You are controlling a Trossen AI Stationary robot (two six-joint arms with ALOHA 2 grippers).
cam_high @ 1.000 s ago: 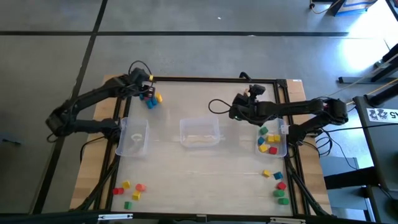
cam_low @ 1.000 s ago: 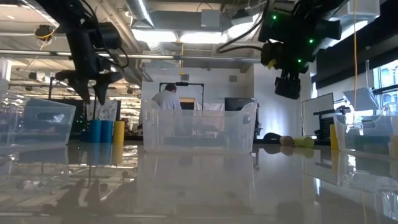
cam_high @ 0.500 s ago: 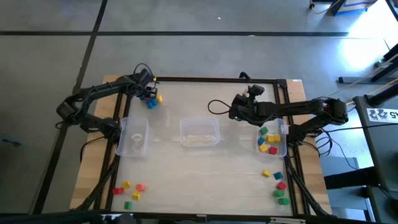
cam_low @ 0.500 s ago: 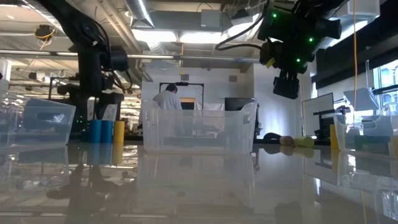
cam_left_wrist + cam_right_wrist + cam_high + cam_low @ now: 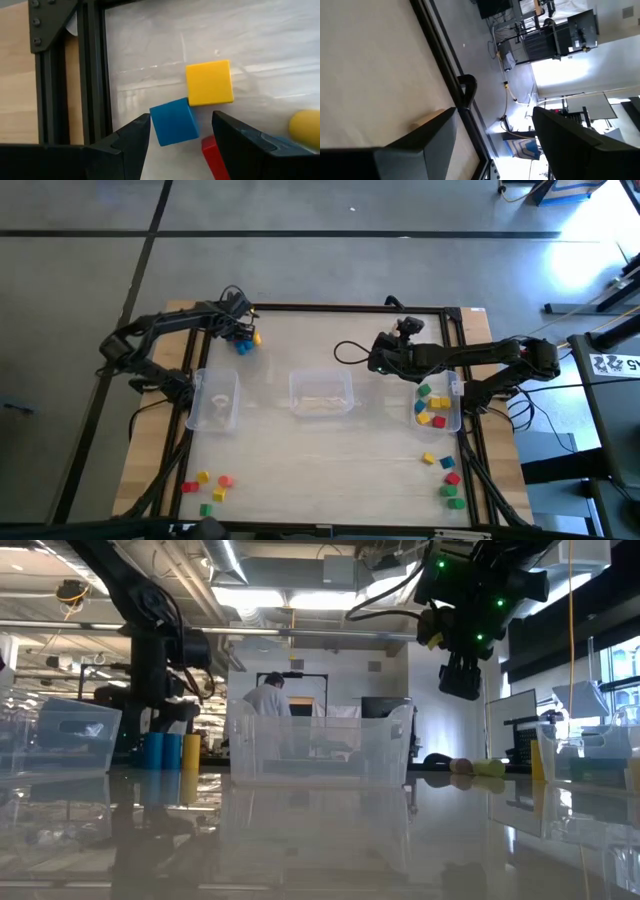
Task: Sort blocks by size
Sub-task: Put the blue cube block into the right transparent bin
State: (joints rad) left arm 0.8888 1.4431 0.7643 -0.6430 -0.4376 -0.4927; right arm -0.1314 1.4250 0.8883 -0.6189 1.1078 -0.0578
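At the table's far left lies a small cluster of blocks (image 5: 243, 340). The left wrist view shows a blue cube (image 5: 174, 121), a yellow cube (image 5: 209, 82), a red block (image 5: 212, 155) and a yellow rounded piece (image 5: 306, 129), all resting flat on the table. My left gripper (image 5: 181, 117) hangs low over them, open, with one finger on either side of the blue cube. My right gripper (image 5: 378, 360) is open in the air right of the table's middle, holding nothing (image 5: 490, 125).
Three clear bins stand in a row: left (image 5: 215, 398), middle (image 5: 321, 392) and right (image 5: 437, 405), the right one holding several blocks. Loose blocks lie near the front left (image 5: 208, 485) and front right (image 5: 447, 478). A black frame (image 5: 340, 308) runs around the table.
My left gripper has come down toward the block cluster at the far left and tipped more steeply downward, staying open. The blocks have not moved.
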